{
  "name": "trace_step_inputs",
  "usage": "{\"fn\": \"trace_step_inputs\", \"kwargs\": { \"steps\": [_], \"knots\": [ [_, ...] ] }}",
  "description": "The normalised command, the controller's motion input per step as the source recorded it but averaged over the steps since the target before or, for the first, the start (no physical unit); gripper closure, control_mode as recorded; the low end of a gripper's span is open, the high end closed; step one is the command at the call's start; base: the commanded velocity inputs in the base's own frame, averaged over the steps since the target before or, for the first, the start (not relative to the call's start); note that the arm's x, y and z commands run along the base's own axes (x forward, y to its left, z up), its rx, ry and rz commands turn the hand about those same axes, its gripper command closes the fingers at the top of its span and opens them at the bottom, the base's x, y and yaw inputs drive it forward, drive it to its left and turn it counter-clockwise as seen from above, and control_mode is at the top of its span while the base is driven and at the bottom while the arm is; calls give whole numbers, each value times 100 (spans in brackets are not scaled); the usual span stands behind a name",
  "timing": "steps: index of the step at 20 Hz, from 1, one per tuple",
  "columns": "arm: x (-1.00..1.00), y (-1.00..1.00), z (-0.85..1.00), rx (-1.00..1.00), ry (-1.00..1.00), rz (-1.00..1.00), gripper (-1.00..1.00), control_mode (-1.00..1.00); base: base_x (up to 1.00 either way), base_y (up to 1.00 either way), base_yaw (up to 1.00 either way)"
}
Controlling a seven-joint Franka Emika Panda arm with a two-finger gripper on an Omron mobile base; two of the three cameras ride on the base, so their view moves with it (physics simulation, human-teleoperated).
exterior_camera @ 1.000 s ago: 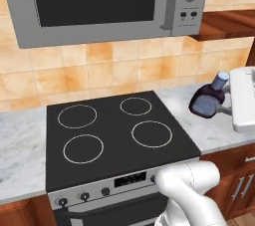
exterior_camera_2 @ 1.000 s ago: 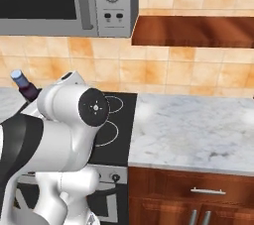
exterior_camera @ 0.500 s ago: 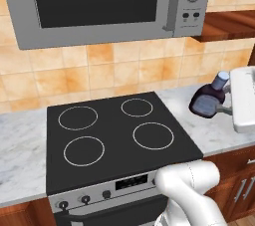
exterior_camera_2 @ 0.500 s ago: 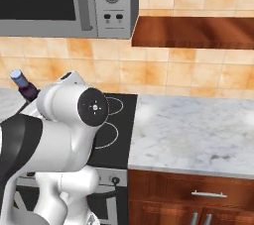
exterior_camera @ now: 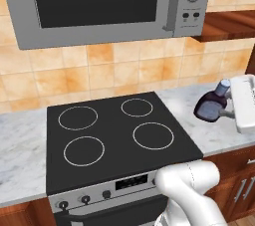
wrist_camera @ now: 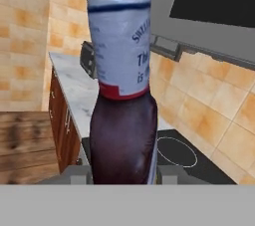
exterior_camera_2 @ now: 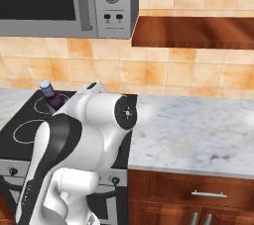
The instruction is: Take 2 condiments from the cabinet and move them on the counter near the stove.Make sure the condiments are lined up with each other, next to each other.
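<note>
Still the tool (wrist_camera: 122, 172) stays clamped on the dark brown bottle (exterior_camera: 211, 104), tilted above the counter (exterior_camera: 221, 135), moved a little.

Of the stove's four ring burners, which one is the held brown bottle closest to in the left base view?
The front right burner. The brown bottle in the hand hangs beyond the stove's right edge, higher than that ring; the back right burner sits farther off, the left pair farthest.
</note>
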Motion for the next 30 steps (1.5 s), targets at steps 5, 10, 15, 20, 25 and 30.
{"fn": "trace_step_inputs", "kwargs": {
  "steps": [5,10,15,20,25,30],
  "knots": [
    [75,-63,-46,1,7,3,100,-100,0,0,0],
    [80,-70,-56,0,14,0,100,-100,0,0,0],
    [77,-78,-62,0,21,-2,100,-100,0,0,0],
    [72,-50,-68,-2,18,-2,100,-100,0,0,0],
    [39,-5,-60,-4,5,0,100,-100,0,0,0],
    [22,0,-52,0,1,0,100,-100,0,0,0]
  ]
}}
